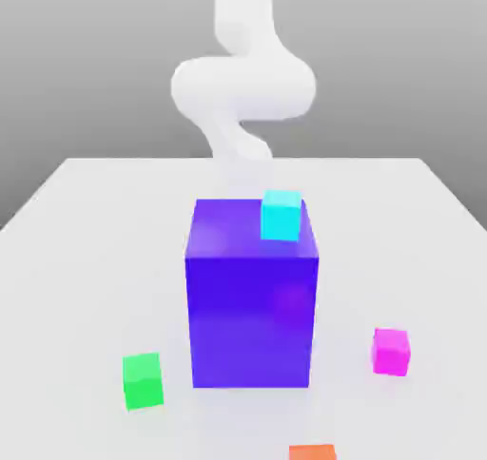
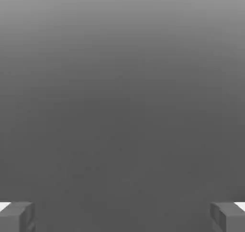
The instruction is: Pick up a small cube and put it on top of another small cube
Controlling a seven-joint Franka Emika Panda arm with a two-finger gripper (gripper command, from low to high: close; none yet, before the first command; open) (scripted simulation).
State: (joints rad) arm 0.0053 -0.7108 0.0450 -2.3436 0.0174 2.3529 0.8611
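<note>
A small cyan cube (image 1: 282, 215) rests on top of a large blue block (image 1: 252, 292), near that block's far right corner in the exterior view. On the table lie a small green cube (image 1: 143, 380) at the front left, a small magenta cube (image 1: 391, 351) at the front right, and a small orange cube (image 1: 313, 451) cut by the frame's lower edge. My white arm (image 1: 243, 87) rises behind the blue block. In the hand view my gripper (image 2: 122, 217) is open, its fingertips (image 2: 16, 216) far apart with nothing between them, facing plain grey.
The white table (image 1: 86, 230) spreads around the blue block, which stands tall in its middle between the arm and the front cubes. Its far edge runs behind the arm's base.
</note>
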